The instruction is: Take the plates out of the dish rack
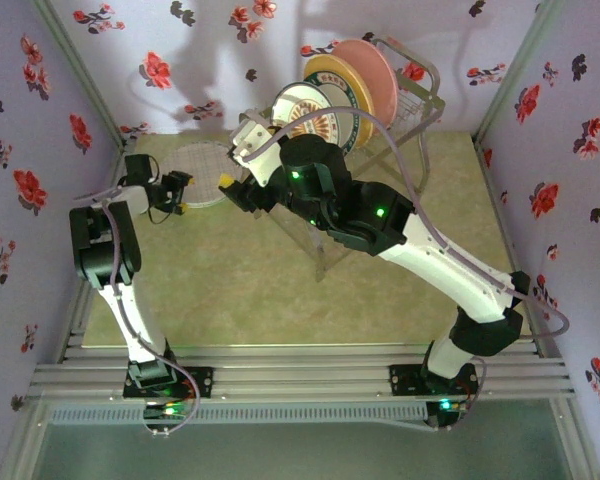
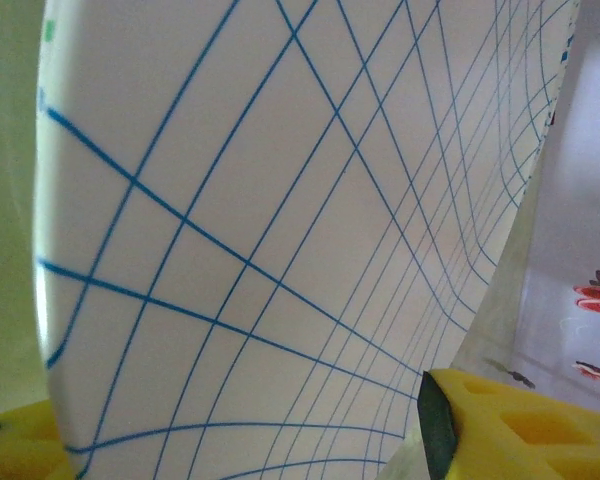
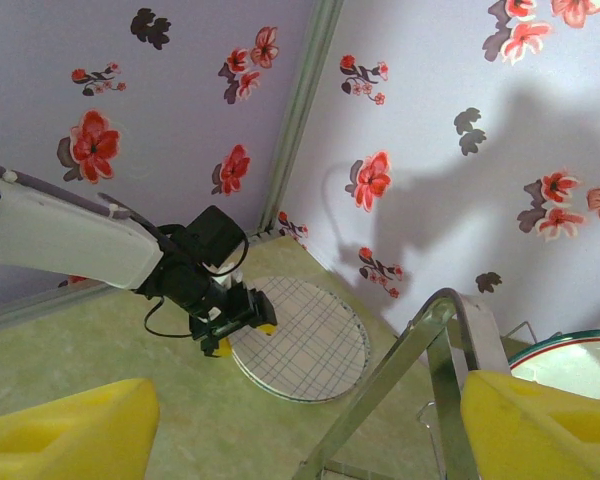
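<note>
Clock bearings read off the top view, 12 at the far wall.

1. Dish rack (image 1: 435, 80): stands at about 1 o'clock on the table (image 1: 260, 290), close to the far right corner. Silvery frame bars, wire-grid shelf.
2. Plates in the rack, three on edge in a row:
   - pink plate (image 1: 375, 70), rearmost
   - yellow plate (image 1: 332, 80) with a dark rim, in the middle
   - sunburst plate (image 1: 305, 108), white with an orange centre, nearest the arms
3. Grid plate (image 1: 202, 160): white with fine blue lines. It lies flat on the table at about 10 o'clock, well apart from the rack.
4. Left gripper (image 1: 183, 192): at the grid plate's 7 o'clock rim. In its own wrist view one yellow finger sits on each side of the plate, jaws partly apart. Whether the pads press the plate or stand just clear cannot be told.
5. Right gripper (image 3: 305, 420): at the grid plate's 3 o'clock side, between that plate and the rack. Its jaws are spread wide with nothing between the fingers. It is high over the table.
6. Surroundings: pale wallpaper (image 1: 40, 120) with red flowers on three sides.
</note>
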